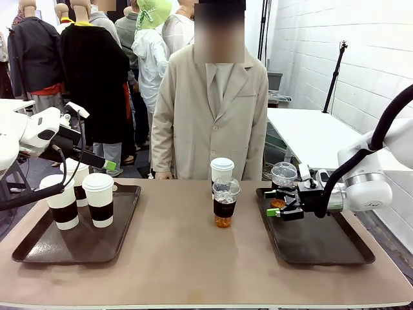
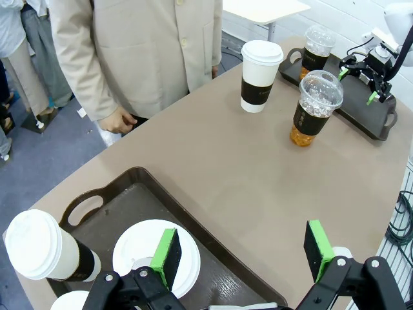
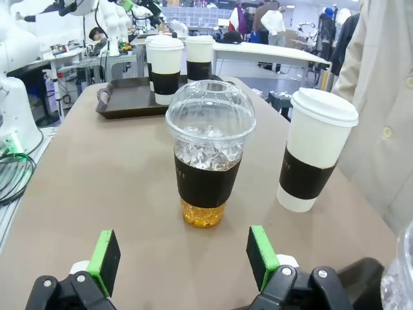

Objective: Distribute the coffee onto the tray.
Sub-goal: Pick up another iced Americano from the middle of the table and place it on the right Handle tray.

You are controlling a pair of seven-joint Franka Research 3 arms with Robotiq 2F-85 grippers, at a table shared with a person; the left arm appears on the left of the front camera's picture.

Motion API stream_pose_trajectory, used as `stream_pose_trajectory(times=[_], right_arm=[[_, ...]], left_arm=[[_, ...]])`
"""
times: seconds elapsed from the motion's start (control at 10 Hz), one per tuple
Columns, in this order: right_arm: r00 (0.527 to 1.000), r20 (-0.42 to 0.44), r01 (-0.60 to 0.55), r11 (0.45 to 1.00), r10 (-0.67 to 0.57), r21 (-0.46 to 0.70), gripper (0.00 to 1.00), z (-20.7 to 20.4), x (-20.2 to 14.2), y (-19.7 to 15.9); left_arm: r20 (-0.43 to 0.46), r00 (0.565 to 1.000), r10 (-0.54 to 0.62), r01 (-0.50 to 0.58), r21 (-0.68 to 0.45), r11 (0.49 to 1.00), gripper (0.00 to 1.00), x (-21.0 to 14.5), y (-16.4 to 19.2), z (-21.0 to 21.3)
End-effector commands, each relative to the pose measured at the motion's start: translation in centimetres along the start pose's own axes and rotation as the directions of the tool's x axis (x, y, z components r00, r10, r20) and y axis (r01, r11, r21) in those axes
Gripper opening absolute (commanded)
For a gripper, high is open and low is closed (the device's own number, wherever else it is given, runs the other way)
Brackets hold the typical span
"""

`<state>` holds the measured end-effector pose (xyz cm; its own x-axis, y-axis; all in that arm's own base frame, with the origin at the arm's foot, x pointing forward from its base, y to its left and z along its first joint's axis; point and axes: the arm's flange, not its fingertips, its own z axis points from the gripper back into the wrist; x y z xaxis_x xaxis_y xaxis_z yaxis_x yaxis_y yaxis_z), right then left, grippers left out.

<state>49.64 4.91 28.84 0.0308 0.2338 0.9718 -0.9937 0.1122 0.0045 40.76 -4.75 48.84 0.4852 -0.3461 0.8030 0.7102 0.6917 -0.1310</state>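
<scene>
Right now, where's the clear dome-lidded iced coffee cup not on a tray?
Front view: the iced cup stands mid-table between the left brown tray and right brown tray, in front of a white paper cup.

Four paper cups (image 1: 97, 199), two iced cups (image 1: 225, 201), two trays (image 1: 316, 247).

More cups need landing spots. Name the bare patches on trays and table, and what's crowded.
Right tray: bare across its near and right parts; an iced coffee and the right gripper occupy its far-left part. Left tray: crowded by three paper cups, near-right strip free. Table: open between trays, robot's side.
</scene>
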Motion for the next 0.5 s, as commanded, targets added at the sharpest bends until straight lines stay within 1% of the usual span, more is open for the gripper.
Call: stream_pose_trajectory(times=[0.0, 0.4], right_arm=[[1.0, -0.009, 0.005, 1.0, -0.005, 0.004, 1.0, -1.5, 0.1, -1.5], [1.0, 0.002, 0.013, 0.999, -0.013, 0.041, 1.0, -4.4, -0.3, -2.8]], left_arm=[[0.005, 1.0, 0.001, -0.001, -0.009, 1.0, 1.0, -0.2, 0.2, -0.2], [0.005, 1.0, 0.001, -0.001, -0.009, 1.0, 1.0, -0.2, 0.2, -0.2]])
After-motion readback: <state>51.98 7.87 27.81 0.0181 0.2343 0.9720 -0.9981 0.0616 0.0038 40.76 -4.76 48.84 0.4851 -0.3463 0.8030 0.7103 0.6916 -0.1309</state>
